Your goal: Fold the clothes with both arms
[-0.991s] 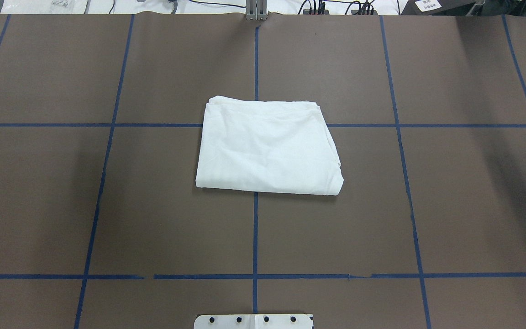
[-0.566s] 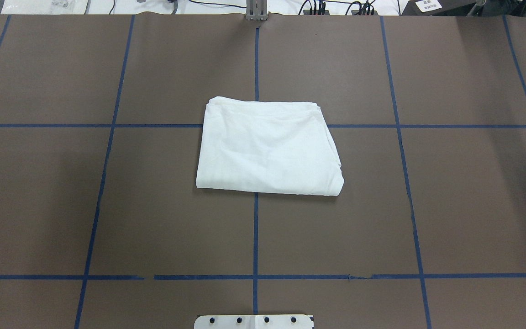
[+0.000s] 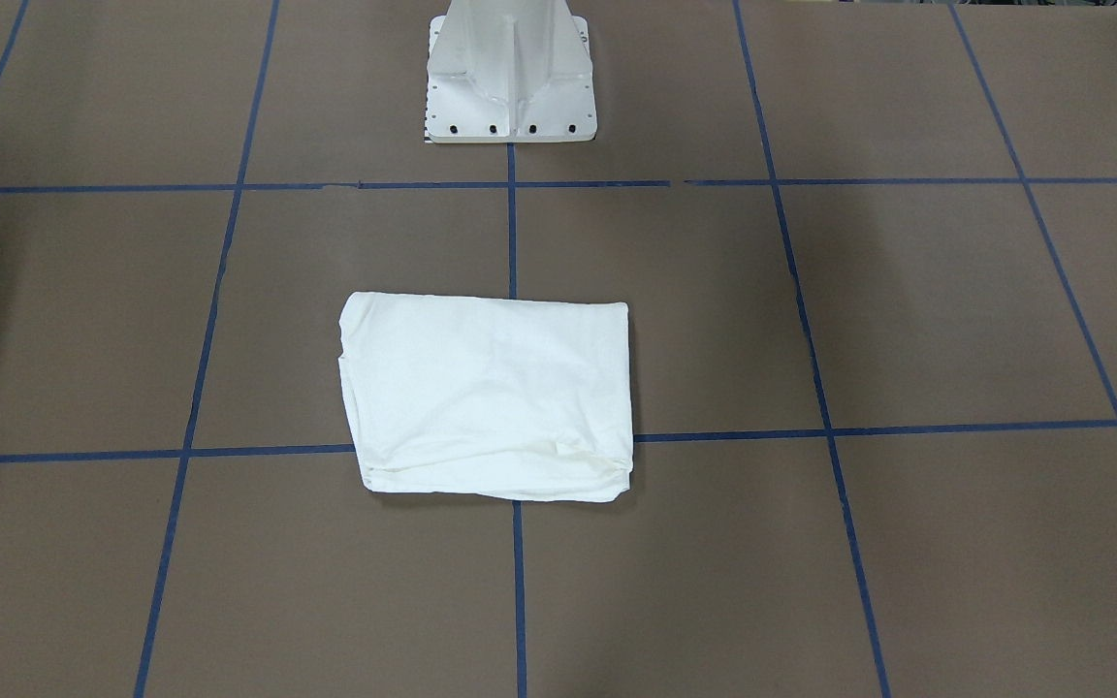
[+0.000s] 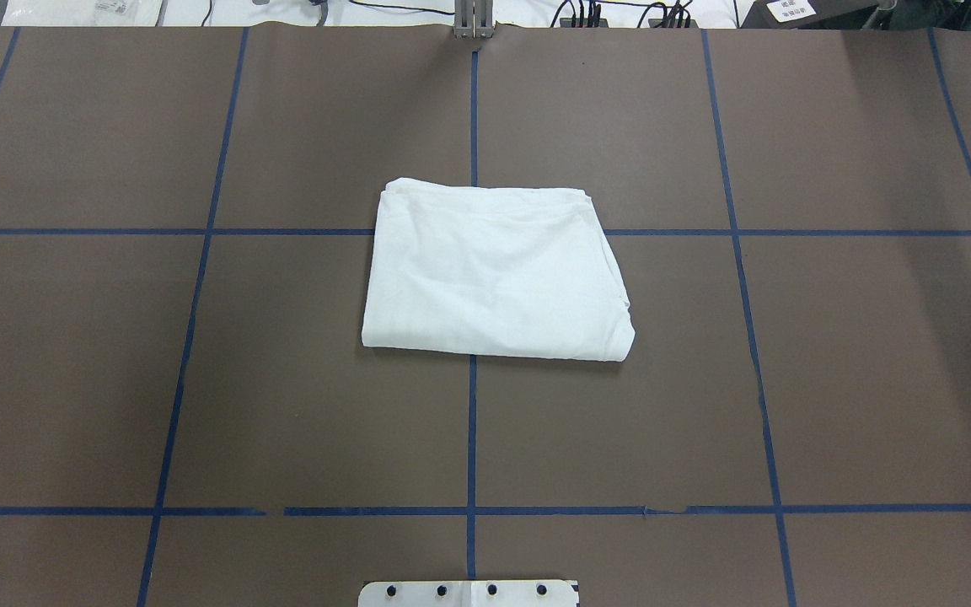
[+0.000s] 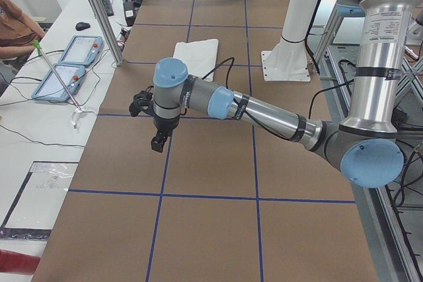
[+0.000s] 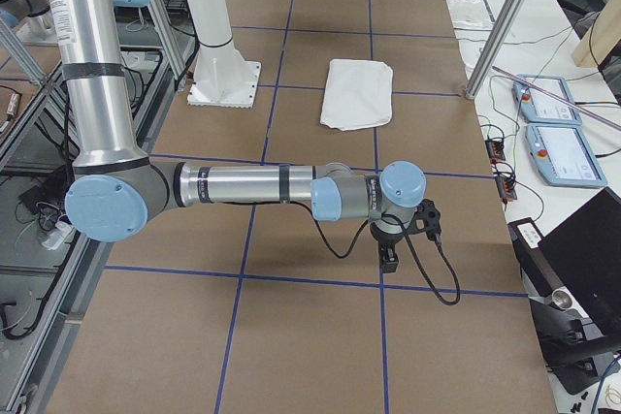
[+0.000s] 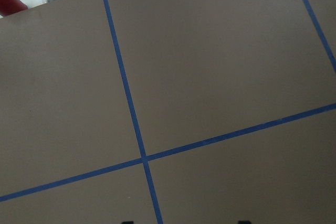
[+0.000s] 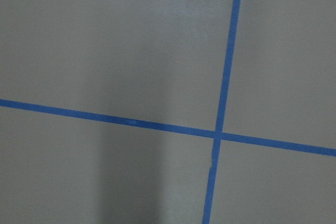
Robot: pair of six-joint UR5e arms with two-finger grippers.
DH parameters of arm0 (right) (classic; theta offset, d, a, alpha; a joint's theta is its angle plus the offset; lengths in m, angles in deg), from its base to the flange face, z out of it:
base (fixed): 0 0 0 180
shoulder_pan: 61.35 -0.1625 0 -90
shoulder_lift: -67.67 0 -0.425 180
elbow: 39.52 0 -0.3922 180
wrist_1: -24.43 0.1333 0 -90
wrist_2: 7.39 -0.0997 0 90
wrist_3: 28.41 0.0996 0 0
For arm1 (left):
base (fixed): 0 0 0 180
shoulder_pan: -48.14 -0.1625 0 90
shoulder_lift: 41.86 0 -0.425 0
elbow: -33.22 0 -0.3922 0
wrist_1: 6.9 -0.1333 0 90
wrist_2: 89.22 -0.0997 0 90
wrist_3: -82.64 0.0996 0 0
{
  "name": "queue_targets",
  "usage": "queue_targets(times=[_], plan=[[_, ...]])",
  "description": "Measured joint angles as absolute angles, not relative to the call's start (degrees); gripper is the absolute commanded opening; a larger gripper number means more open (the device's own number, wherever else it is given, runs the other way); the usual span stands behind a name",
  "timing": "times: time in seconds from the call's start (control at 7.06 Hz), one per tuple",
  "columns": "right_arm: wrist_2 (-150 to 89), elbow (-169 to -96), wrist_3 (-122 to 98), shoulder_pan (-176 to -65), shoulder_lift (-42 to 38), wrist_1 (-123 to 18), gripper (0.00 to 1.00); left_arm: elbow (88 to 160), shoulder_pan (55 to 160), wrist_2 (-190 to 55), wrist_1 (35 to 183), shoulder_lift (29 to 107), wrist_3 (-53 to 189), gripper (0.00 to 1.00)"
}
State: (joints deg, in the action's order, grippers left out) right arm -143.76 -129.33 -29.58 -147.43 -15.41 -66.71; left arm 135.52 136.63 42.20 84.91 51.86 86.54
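Front-facing view: a white shirt [image 3: 486, 397] lies folded into a compact rectangle on the brown bench [image 3: 908, 291]. It sits straight out from the white pedestal [image 3: 512, 78], well apart from it, across the blue tape line [image 3: 512, 242] that runs from the pedestal's middle. No arm shows here.

Overhead view: the shirt is again on the pedestal's centre line, and its long side runs across the bench, at right angles to that line. No claw is in view.

Left side view: the left arm [image 5: 264, 115] reaches out high over the bench, off to the pedestal's left side. The left claw [image 5: 158, 142] points down over bare bench, well apart from the shirt. From here I cannot tell whether its fingers are apart or together.

Right side view: the right arm [image 6: 252, 184] mirrors this on the pedestal's other side. The right claw [image 6: 390, 257] hangs over bare bench, also well apart from the shirt, and its state cannot be told.

Both wrist views show brown bench and crossing tape lines, no cloth.

Judgement: the folding looks finished. Any further move would mean each claw travelling inward toward the pedestal's centre line, meeting the shirt at one of its short ends. Neither arm looks clearly nearer.
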Motion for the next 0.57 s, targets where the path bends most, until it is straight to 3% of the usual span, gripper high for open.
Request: queue_targets(times=[0.28,0.57], plan=[[-142.7,-134.0,-30.9,-146.0,-16.7,-73.2,1.00,128.8,137.0,42.2,90.8,52.0,89.5,1.00],[-142.6,-134.6,-32.5,-145.8,-18.7,-73.9,1.00,127.7,138.4,42.5,92.2,51.7,88.8,1.00]])
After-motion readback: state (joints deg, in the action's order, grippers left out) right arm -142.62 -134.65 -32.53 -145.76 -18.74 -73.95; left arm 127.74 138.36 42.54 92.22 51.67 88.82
